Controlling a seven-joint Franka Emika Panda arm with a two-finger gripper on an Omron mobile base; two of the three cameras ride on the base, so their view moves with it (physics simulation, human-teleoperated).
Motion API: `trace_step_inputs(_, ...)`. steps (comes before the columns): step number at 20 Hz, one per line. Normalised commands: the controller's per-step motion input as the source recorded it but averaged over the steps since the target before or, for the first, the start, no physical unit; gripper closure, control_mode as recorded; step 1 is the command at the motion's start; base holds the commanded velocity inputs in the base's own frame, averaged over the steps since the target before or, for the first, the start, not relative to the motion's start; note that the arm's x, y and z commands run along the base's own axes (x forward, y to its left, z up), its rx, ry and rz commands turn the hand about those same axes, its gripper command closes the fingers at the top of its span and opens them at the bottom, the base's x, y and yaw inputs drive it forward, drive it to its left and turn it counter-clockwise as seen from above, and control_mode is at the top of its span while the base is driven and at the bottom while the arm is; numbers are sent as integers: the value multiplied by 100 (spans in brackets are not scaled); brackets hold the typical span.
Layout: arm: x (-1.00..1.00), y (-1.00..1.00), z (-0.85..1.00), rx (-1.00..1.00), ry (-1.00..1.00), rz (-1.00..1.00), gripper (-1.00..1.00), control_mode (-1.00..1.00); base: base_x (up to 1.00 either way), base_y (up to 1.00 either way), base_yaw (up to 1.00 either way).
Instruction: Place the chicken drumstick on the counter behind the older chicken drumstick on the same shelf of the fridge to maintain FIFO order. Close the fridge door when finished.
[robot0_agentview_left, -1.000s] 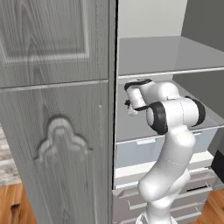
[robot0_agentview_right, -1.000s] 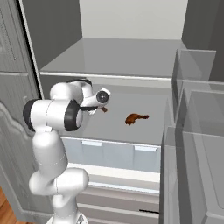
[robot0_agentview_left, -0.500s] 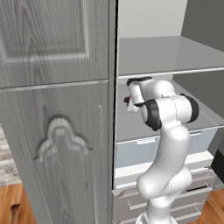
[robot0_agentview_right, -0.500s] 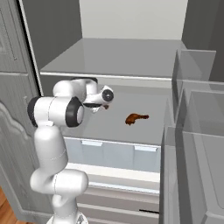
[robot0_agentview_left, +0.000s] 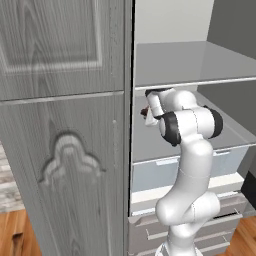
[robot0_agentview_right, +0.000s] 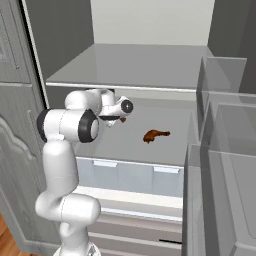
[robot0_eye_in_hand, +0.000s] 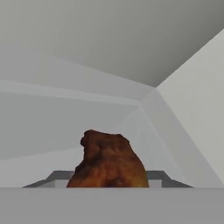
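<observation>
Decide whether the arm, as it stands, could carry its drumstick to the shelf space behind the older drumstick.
Probably yes. The fridge door is open, the jaws already hold the chicken drumstick over the shelf, and bare shelf shows behind the older chicken drumstick.

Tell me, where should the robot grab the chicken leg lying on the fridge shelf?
Probably at the thick meaty end of the older chicken drumstick, coming down from above. It lies flat on the shelf, thin bone end pointing right, with bare shelf around it. The tool already carries the other chicken drumstick, so it would have to let go first.
</observation>
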Motion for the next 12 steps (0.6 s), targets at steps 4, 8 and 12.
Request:
trace_step_inputs(4, 0, 2, -32, -1, -3, 0, -100, -100, 0, 0, 0)
trace_step_inputs(8, -4, 1, -21, 0, -5, 0, -100, -100, 0, 0, 0)
trace_step_inputs(12, -13, 0, -2, 0, -12, 0, -100, -100, 0, 0, 0)
